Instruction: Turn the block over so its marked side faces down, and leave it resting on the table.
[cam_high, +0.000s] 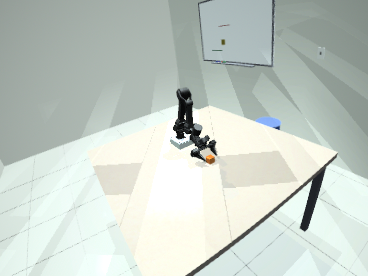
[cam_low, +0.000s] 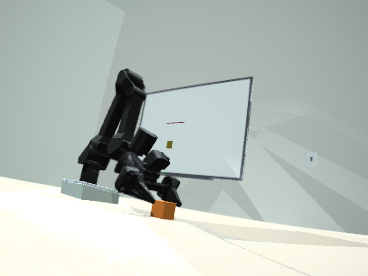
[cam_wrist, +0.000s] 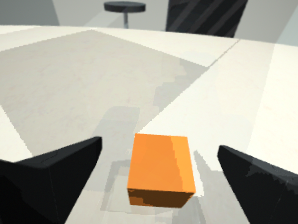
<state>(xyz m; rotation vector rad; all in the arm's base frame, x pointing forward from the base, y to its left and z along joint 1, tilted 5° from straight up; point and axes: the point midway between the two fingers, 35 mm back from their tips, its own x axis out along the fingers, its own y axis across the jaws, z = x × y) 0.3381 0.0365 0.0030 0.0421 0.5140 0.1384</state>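
Rigidity and low weight are my guess for the orange block (cam_wrist: 161, 169), a small, flat-faced cube with sharp edges that looks smooth enough to slip, so the surest hold is on its two opposite side faces, squarely at mid-height. It rests flat on the pale tabletop (cam_wrist: 60, 85), no mark visible on the faces shown. The tool (cam_wrist: 160, 175) hangs low with fingers spread wide, flanking the block left and right without touching, gripping nothing.
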